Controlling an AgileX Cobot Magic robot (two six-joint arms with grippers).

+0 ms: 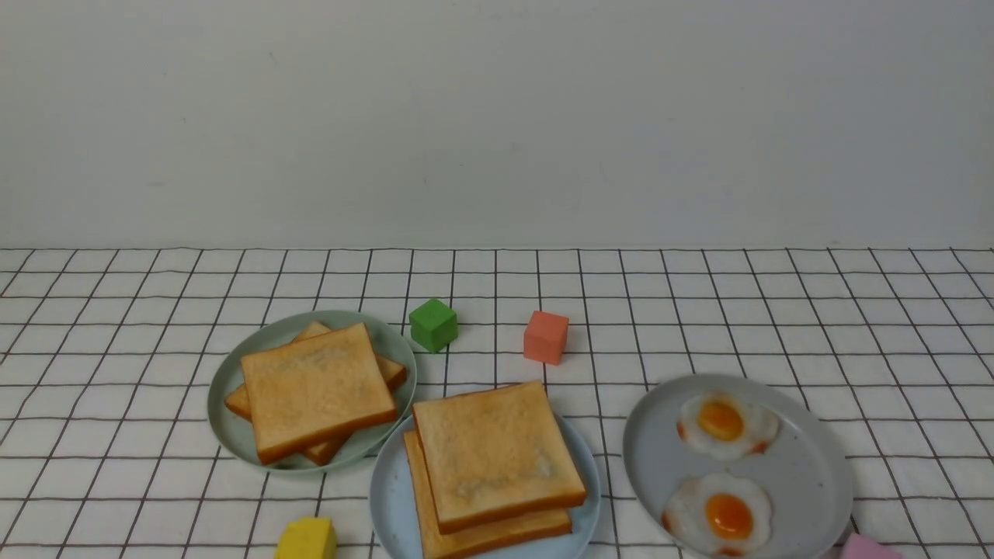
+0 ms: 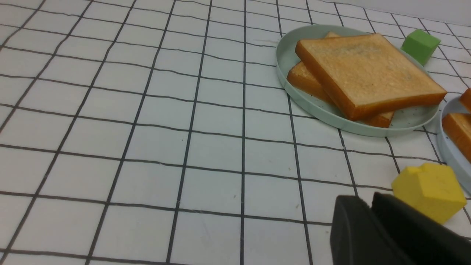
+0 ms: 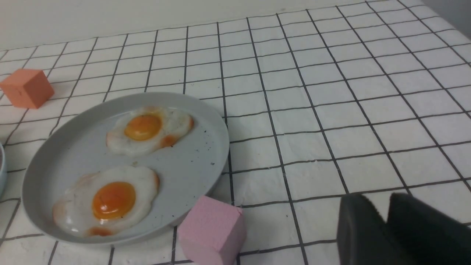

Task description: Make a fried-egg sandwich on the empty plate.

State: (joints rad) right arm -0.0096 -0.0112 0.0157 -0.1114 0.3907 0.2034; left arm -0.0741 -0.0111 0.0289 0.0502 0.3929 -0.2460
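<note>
Two thick golden-brown toast slices (image 1: 493, 466) lie stacked on the light blue plate (image 1: 388, 497) at the front centre; no egg shows between them from here. An edge of this stack (image 2: 458, 129) and the plate's rim (image 2: 447, 147) show in the left wrist view. Neither gripper shows in the front view. My left gripper (image 2: 369, 200) is shut and empty, low over the cloth beside a yellow block (image 2: 428, 191). My right gripper (image 3: 382, 204) is part open and empty over the cloth, to the right of the grey plate (image 3: 198, 154).
A pale green plate (image 1: 233, 404) holds two more toast slices (image 1: 314, 388). The grey plate (image 1: 808, 466) holds two loose fried eggs (image 1: 726, 423) (image 1: 718, 512). Green (image 1: 432, 324), orange (image 1: 545, 337), yellow (image 1: 307, 539) and pink (image 3: 211, 232) blocks lie around the plates.
</note>
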